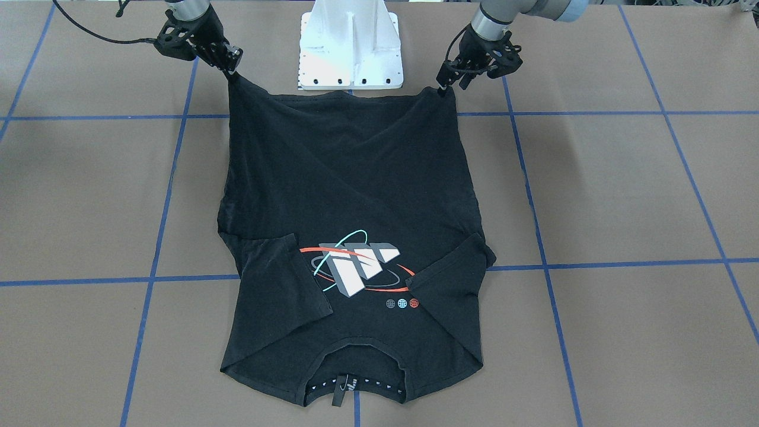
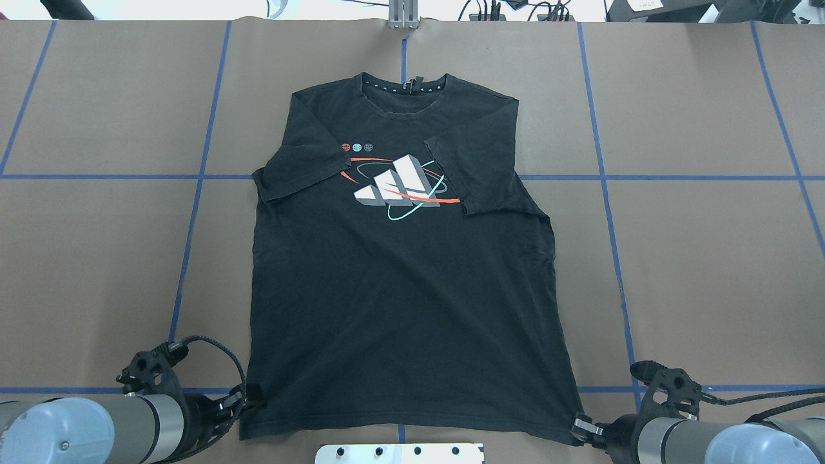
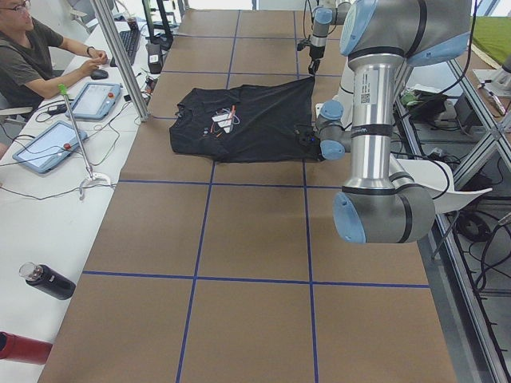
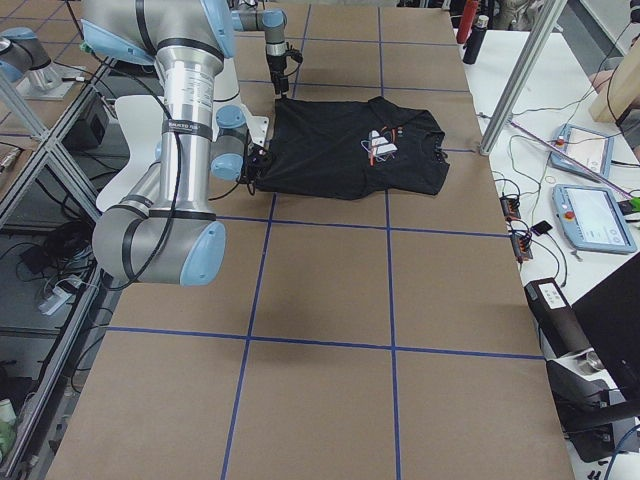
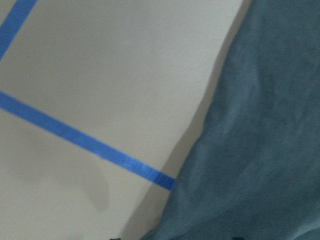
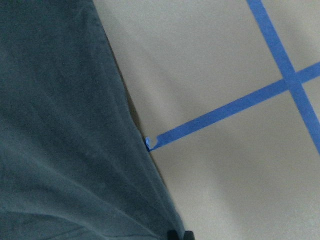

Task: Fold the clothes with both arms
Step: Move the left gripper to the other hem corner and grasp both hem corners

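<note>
Overhead exterior has both my arms coming in at the near edge of the desk [image 2: 709, 258]. My left claw [image 2: 248, 394] is closing on one bottom corner of the black T-shirt [image 2: 399, 290], and my right claw [image 2: 577, 425] is clamped on the other. The hem [image 2: 387, 422] runs between the two claws, just ahead of the white pedestal [image 1: 351, 47].

From across the desk, the corner in my right claw is lifted slightly off the surface, and the cloth falls away from it in shallow creases. The rest of the shirt lies flat and face up, stretching away from my claws. Its collar [image 2: 403, 90] is at the far end, well apart from both claws. The blocky logo [image 2: 396, 187] (ringed with red and cyan) sits beyond the middle of the shirt, and both sleeves [image 2: 290, 171] are folded inward, their edges touching it.

My wrist cameras show only dark fabric beside brown desk, crossed by blue tape lines [image 2: 129, 176].
</note>
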`<state>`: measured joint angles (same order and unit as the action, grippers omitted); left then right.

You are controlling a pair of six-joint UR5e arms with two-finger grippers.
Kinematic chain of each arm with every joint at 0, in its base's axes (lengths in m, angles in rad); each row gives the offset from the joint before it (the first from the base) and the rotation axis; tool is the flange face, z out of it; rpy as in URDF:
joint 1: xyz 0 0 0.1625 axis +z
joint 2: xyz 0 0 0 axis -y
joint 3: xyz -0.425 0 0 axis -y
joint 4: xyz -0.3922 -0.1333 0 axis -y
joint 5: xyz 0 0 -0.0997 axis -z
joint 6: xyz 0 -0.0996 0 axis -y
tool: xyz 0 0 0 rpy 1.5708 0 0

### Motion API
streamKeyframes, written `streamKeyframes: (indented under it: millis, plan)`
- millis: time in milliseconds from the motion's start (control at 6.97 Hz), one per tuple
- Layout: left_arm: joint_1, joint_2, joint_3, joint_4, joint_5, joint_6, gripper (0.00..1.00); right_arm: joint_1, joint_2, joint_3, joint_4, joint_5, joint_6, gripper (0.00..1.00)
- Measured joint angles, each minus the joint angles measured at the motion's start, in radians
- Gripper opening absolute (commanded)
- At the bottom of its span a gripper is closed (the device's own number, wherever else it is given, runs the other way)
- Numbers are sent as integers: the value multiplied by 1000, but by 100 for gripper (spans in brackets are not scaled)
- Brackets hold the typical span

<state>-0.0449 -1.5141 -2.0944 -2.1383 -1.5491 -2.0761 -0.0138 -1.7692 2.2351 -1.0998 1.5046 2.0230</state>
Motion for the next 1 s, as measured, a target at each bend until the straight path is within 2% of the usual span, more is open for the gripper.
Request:
streamKeyframes:
  millis: [287,1005]
  plan:
    - [40,1,7,0,36,-31,74,1,0,0,0,-1,0,0]
    - [48,4,17,1,84,-28,70,1,-1,0,1,-4,0,0]
